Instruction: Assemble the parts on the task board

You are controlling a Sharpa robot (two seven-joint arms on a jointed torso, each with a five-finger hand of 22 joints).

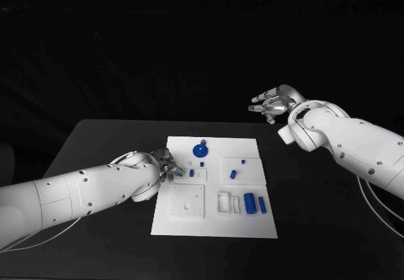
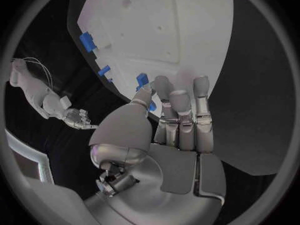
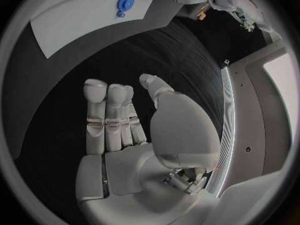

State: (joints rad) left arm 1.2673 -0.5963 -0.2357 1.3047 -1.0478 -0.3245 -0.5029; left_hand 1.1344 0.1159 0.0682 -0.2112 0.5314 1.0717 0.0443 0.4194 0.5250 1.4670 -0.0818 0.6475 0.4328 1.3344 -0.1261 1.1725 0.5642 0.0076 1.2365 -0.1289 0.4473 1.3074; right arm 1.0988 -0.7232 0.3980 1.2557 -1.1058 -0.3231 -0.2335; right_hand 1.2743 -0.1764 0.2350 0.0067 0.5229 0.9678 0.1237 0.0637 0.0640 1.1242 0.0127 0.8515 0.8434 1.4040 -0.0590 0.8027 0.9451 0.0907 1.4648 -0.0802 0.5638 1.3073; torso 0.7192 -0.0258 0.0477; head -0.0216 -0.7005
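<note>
- In the middle of the head view the white task board (image 1: 215,216) lies flat on the black worktop (image 1: 101,146), set squarely in front of the robot, presumably so both arms can reach it.
- Toward the board's upper part sits a round blue disc (image 1: 200,150); small blue pieces (image 1: 234,173) lie around its centre, and a blue cylinder (image 1: 250,202) with a slimmer blue part (image 1: 262,204) rests in the lower right area, laid out apart as if waiting for assembly.
- At the board's left edge the left hand (image 1: 162,165) hovers low, its fingers (image 2: 180,105) extended side by side toward a small blue part (image 2: 142,79); it seems to hold the part, though contact is hard to judge from the wrist view.
- In the upper right of the head view the right hand (image 1: 271,104) is raised well clear of the board, over the worktop's far edge, probably parked out of the way.
- Its fingers (image 3: 106,115) stand straight and loosely apart from the thumb, holding nothing.
</note>
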